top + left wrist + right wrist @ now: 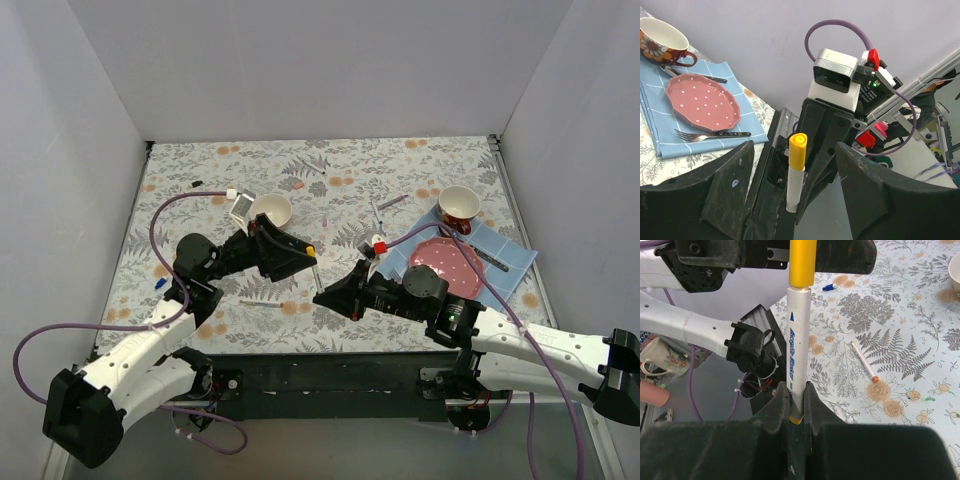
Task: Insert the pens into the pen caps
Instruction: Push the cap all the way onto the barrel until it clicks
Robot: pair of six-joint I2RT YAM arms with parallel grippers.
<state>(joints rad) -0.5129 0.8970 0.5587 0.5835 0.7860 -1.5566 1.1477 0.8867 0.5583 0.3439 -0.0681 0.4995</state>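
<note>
My right gripper (798, 390) is shut on the lower barrel of a white pen (799, 340) and holds it upright above the cloth. A yellow pen cap (802, 262) sits on the pen's top end. My left gripper (795, 155) stands open around that cap (798, 150), with a gap on each side and neither finger touching it. From above, the two grippers meet near the table's middle, the left one (305, 255) over the right one (322, 295). Another pen (862, 361) with an orange end lies on the cloth, and a small blue piece (829, 287) lies farther off.
A white bowl (272, 208) stands behind my left gripper. At the right, a blue napkin (505, 255) carries a pink dotted plate (447, 265), a red mug (459, 205) and a fork (710, 134). More pens (392, 202) lie at the back, and one (262, 302) in front.
</note>
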